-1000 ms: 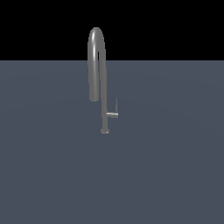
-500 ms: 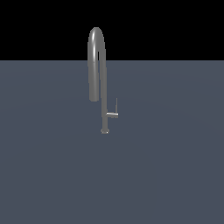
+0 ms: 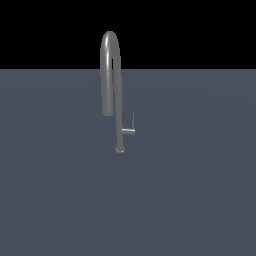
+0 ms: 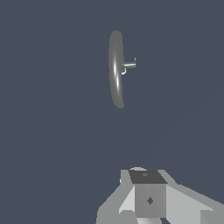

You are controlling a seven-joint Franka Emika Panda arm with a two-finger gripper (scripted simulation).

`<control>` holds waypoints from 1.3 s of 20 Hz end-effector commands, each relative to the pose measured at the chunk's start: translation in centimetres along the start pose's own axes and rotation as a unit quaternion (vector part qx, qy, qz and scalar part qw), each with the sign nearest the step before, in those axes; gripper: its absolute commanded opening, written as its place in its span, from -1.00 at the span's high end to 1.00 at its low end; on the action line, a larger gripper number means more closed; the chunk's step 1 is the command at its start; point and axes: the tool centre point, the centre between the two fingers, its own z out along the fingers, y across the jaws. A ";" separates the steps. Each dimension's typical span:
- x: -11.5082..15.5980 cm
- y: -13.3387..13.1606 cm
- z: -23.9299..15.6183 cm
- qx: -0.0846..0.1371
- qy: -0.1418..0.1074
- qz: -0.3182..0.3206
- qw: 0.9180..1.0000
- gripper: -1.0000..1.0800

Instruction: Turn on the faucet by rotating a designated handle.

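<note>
Nothing is seen to have moved in the exterior view since the earlier frames: the faucet [image 3: 118,95] stands at the same place on the flat grey surface [image 3: 200,200], and the handle [image 3: 130,128] keeps the same pose. The arm is not seen in that view.

The faucet is upright near the middle of the surface, with its small round base on it. The handle leaves the stem low down, toward the exterior view's right, as a short stub ending in a thin rod that points upward.

The faucet is judged to be rigid metal and fixed at its base, so only the handle should turn. Its smooth surface is probably slippery, and the rod is thin. The thin rod, far from the stem, is judged the best place to push or to hold, not the thick spout.

In the wrist view the faucet [image 4: 116,69] and its handle [image 4: 129,64] are seen from above, well apart from the gripper [image 4: 148,197]. The gripper's fingers reach into the view from the bottom, but it cannot be told how far it is open. Nothing is seen to be held or touched by it.
</note>
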 end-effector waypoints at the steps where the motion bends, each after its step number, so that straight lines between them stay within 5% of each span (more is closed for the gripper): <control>1: 1.5 0.1 0.4 0.019 -0.018 0.020 0.999 1.00; 8: 5.6 0.4 1.8 0.075 -0.069 0.080 0.992 1.00; 14: 9.2 1.0 3.4 0.126 -0.114 0.132 0.977 1.00; 20: 12.6 1.9 5.5 0.178 -0.161 0.185 0.953 1.00; 26: 15.9 2.9 8.1 0.232 -0.209 0.240 0.919 1.00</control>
